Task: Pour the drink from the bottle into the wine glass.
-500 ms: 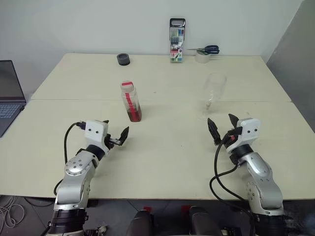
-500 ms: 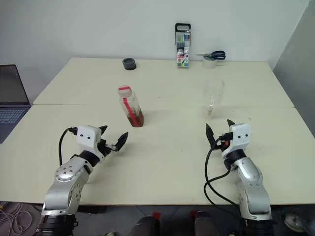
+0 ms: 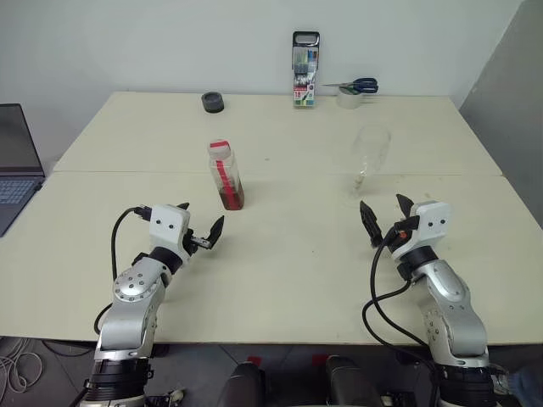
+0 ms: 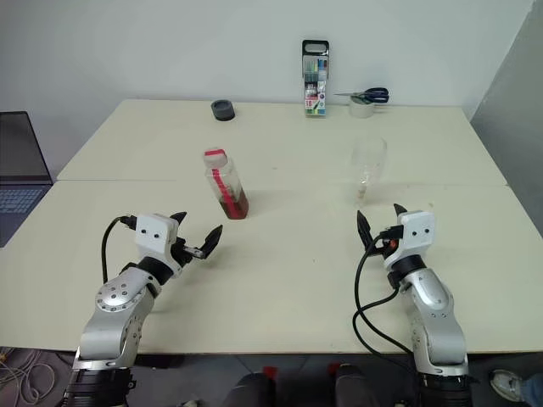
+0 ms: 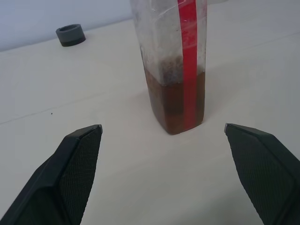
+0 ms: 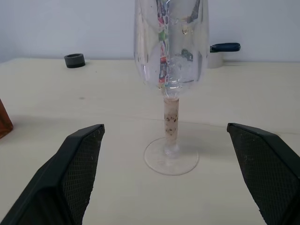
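Note:
A small clear bottle (image 3: 226, 175) with a red label strip stands upright on the cream table (image 3: 280, 254), with reddish-brown drink (image 5: 174, 105) filling its lower part. My left gripper (image 3: 200, 229) hovers open just in front of it, fingers spread wider than the bottle. To the right an empty clear wine glass (image 3: 365, 163) stands upright. My right gripper (image 3: 383, 217) is open just in front of the glass's foot (image 6: 170, 160), touching nothing.
At the table's far edge stand an upright pack of coloured pens (image 3: 305, 81), a black round cap (image 3: 213, 103), and a tape roll with blue-handled scissors (image 3: 355, 90). A laptop (image 3: 15, 165) lies off the table's left side.
My left gripper has risen slightly. Nothing else has moved.

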`<state>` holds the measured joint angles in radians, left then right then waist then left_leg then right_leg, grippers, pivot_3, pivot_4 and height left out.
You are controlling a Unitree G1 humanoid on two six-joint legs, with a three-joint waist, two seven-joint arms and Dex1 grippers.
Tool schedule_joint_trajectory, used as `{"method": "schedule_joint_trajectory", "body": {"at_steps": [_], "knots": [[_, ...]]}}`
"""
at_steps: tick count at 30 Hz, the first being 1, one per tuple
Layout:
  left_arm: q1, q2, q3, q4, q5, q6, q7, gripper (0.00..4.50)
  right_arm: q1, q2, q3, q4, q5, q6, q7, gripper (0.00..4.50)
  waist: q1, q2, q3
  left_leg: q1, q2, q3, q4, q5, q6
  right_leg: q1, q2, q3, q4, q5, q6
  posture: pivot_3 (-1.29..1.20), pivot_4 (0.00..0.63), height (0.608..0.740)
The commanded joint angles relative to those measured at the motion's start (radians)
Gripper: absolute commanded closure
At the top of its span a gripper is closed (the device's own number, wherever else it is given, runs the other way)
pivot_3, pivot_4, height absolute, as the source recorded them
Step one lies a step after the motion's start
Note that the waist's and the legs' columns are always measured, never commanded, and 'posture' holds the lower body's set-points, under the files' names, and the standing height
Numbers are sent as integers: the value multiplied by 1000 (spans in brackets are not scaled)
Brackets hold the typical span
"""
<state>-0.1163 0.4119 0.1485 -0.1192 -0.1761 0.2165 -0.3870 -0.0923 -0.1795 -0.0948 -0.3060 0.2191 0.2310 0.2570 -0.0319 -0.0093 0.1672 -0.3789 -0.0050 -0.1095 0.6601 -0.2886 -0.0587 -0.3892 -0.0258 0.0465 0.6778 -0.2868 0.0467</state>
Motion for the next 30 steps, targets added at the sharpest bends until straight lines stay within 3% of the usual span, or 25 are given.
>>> {"method": "schedule_joint_trajectory", "body": {"at_steps": [1, 17, 25, 30], "knots": [[-17, 12, 4, -37, 2, -12, -6, 25, -10, -4, -7, -17, 3, -31, -1, 0, 0, 0, 0, 0, 0, 0, 0, 0, 0, 0, 0, 0, 0, 0, 0, 0, 150, 740], [-49, 15, 6, -44, -37, 9, -21, 25, -33, -16, -3, 0, 10, -44, 23, 0, 0, 0, 0, 0, 0, 0, 0, 0, 0, 0, 0, 0, 0, 0, 0, 0, 150, 740], [-82, -26, -3, -14, -13, 33, 36, 25, -67, -185, 111, -166, 158, 133, 282, 0, 0, 0, 1, 0, 0, 0, 0, 0, 0, 0, 0, 0, 0, 0, 0, 0, 150, 740], [-161, -78, -31, 23, 23, 71, 110, 25, -141, -280, 131, -238, 268, 302, 352, 0, 1, -1, 1, -1, 0, -2, 1, 0, 0, 1, 0, -2, 0, 0, 0, 0, 150, 740]]}}
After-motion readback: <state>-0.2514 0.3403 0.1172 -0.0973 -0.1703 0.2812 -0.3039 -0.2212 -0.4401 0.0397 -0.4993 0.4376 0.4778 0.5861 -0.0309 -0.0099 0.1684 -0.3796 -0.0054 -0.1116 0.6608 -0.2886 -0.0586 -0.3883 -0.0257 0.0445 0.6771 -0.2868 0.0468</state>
